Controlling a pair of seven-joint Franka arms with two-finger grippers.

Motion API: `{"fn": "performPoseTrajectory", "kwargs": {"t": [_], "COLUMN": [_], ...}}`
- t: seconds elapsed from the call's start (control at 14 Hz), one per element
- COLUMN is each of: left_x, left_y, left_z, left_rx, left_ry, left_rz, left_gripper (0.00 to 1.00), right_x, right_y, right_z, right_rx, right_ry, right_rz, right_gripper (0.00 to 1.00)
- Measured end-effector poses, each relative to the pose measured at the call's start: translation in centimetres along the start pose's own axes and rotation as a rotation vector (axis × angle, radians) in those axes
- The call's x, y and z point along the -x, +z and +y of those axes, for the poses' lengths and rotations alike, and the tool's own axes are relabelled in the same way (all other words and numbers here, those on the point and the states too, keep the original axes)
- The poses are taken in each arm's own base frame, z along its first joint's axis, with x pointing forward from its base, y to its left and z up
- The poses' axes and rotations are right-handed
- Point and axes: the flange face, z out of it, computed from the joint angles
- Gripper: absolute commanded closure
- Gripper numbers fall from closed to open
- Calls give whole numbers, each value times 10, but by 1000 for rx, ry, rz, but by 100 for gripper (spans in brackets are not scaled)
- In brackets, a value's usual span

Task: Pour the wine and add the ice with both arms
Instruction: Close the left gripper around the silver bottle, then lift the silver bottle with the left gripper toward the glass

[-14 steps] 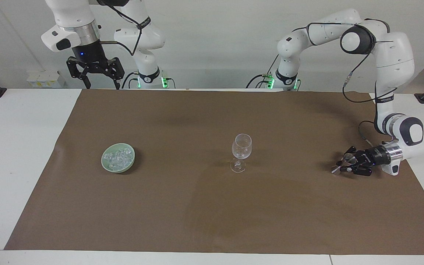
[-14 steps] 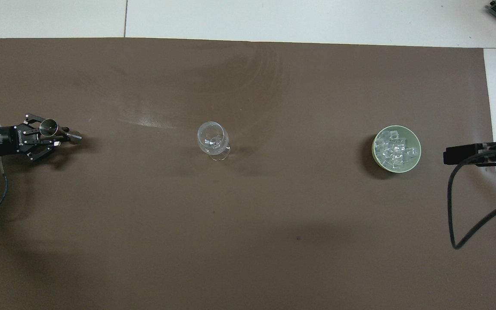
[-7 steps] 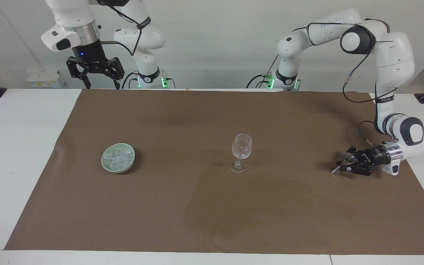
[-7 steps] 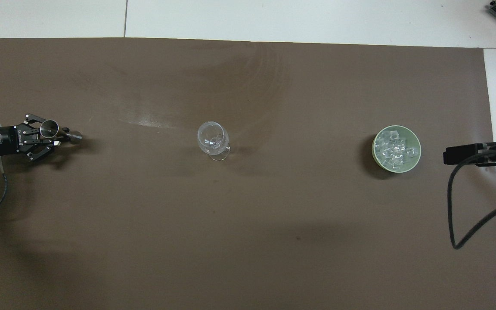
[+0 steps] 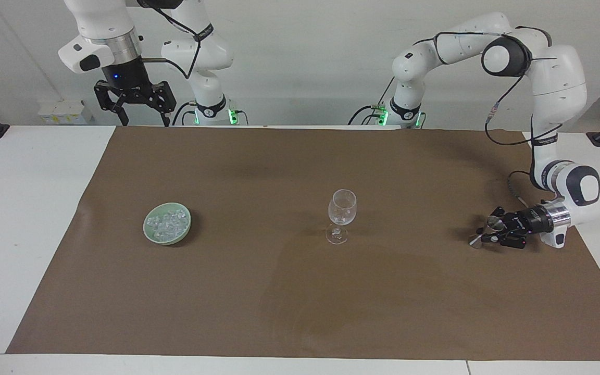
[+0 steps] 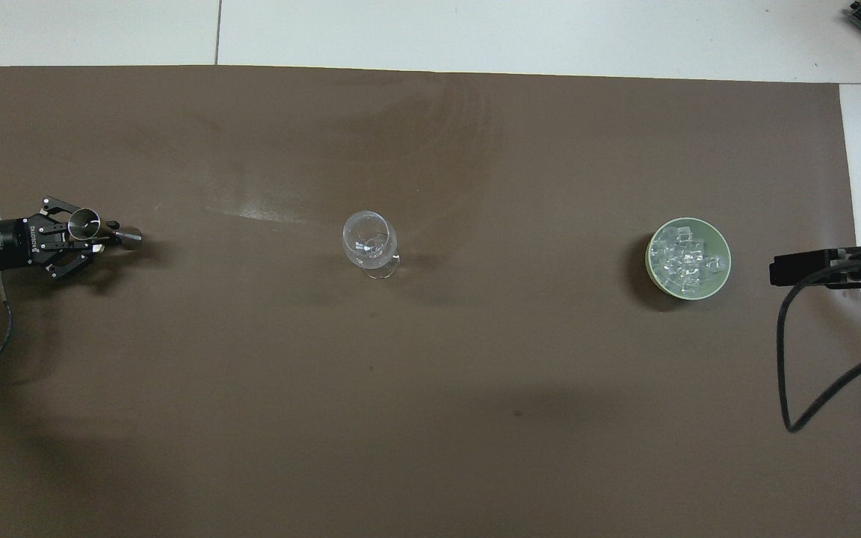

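Left gripper point(image 5: 482, 238) sits low at the left arm's end of the brown mat point(image 5: 300, 312), lying sideways, jaws clamped on a small metal measuring cup point(image 6: 87, 222) — cup mouth up, short end piece poking past the fingertips. Right gripper point(image 5: 142, 112) waits high near its base, jaws wide apart, holding nothing.

Wine glass point(image 5: 341, 214) stands upright mid-mat, looks empty. Ice point(image 5: 170, 222) is heaped in the pale green bowl point(image 5: 150, 234), toward the right arm's end, well apart from the glass.

Step in hand, as I read it: lift the cup and carry it to the glass. Keep it level on the lift, come in above the rim, tip slowly — glass is tall on a thin stem, so no side contact.

Room: mat between cup and glass is bare, straight path. Left gripper is close to the mat's end edge.
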Motion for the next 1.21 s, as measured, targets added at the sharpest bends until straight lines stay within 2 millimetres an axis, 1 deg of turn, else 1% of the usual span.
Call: {"fn": "performPoseTrajectory", "kwargs": {"t": [0.36, 1.21], "left_x": [0, 8], "left_y": [-4, 6], "left_z": [0, 5], "left_rx": [15, 4], "left_ry": [0, -16], "left_rz": [-7, -23], "left_gripper": [100, 100], "right_x": [0, 0], "right_y": [0, 0], "right_z": [0, 0], "right_rx": [0, 0], "right_ry": [0, 0], "right_rz": [0, 0], "right_gripper": [0, 0]}}
